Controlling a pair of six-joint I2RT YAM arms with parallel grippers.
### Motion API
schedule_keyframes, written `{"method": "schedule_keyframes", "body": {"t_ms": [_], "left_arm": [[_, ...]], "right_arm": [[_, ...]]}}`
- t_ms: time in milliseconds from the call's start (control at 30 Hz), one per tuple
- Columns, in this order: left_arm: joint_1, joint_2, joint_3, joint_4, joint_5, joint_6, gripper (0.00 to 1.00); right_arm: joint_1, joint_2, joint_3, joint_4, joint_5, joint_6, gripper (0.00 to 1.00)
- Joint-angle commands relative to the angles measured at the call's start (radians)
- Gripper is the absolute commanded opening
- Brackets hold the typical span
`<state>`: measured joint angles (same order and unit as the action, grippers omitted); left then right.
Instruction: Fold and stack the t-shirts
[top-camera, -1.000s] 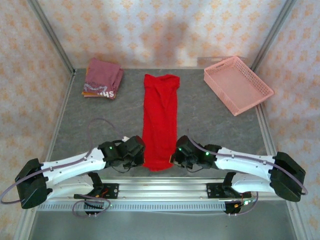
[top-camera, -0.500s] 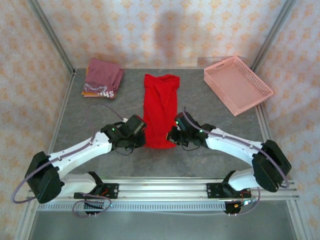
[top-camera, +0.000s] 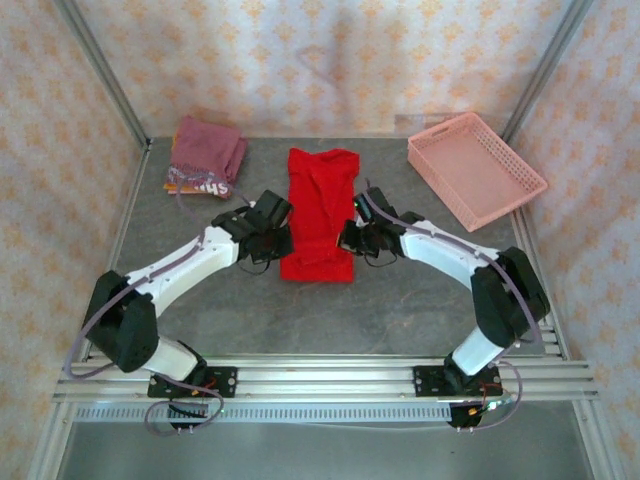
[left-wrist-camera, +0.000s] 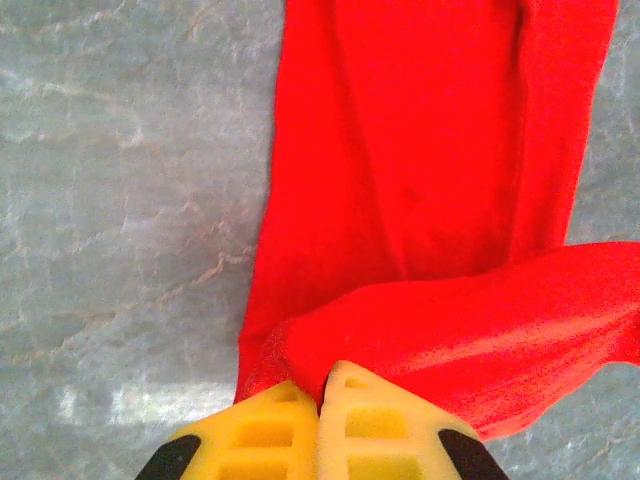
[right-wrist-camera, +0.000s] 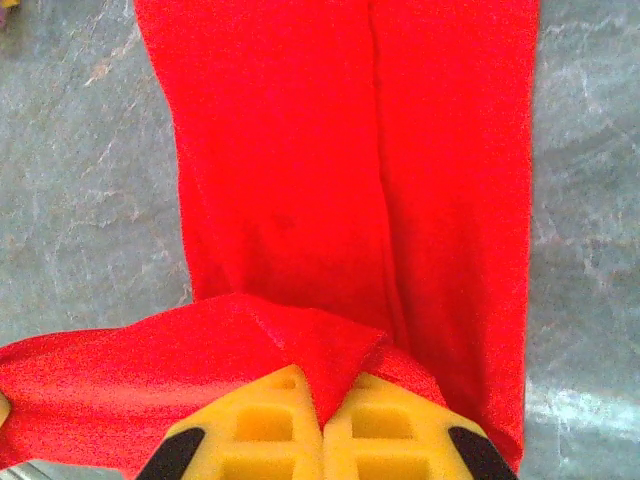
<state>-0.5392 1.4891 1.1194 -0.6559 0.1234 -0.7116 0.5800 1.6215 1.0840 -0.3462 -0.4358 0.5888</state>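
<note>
At the middle of the grey stone-patterned tabletop (top-camera: 420, 290) lies the plain bright red cloth t-shirt (top-camera: 322, 185), a narrow lengthwise strip with its sleeves tucked in. My left hand (top-camera: 281, 245) is clamped on the hem's near left corner and my right hand (top-camera: 350, 240) on the near right corner. In both wrist views my yellow pads (left-wrist-camera: 265, 435) meet with red cloth pinched between them. The hem hangs from my 2 hands as a band across the strip, raised over the lower layer. Below it, the doubled edge rests on the tabletop nearest my bases.

At the far left corner sits the folded maroon-pink t-shirt with white lettering (top-camera: 207, 150), lying on top of an orange t-shirt (top-camera: 178, 186) whose edge peeks out beneath. I judge those 2 to be finished and stacked. The pink plastic lattice basket (top-camera: 476, 170) stands well apart at the far right.

I take the lengthwise folds on the red t-shirt to be done and the crosswise fold to be about halfway through. What is left, as I read it:
- lay the hem down toward the collar end and square the edges
- let go with both hands
- perhaps fold it once more to match the pile
- carry it over and set it on the stack at the far left
</note>
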Motion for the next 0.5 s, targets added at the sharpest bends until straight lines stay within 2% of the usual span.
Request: {"method": "schedule_keyframes", "body": {"t_ms": [0, 467], "left_arm": [[0.028, 0.064, 0.062, 0.022, 0.0, 0.064, 0.0], [0.072, 0.261, 0.199, 0.054, 0.007, 0.095, 0.0]], "right_arm": [[-0.036, 0.044, 0.052, -0.019, -0.006, -0.051, 0.0], [-0.101, 0.183, 0.183, -0.016, -0.017, -0.091, 0.0]]}}
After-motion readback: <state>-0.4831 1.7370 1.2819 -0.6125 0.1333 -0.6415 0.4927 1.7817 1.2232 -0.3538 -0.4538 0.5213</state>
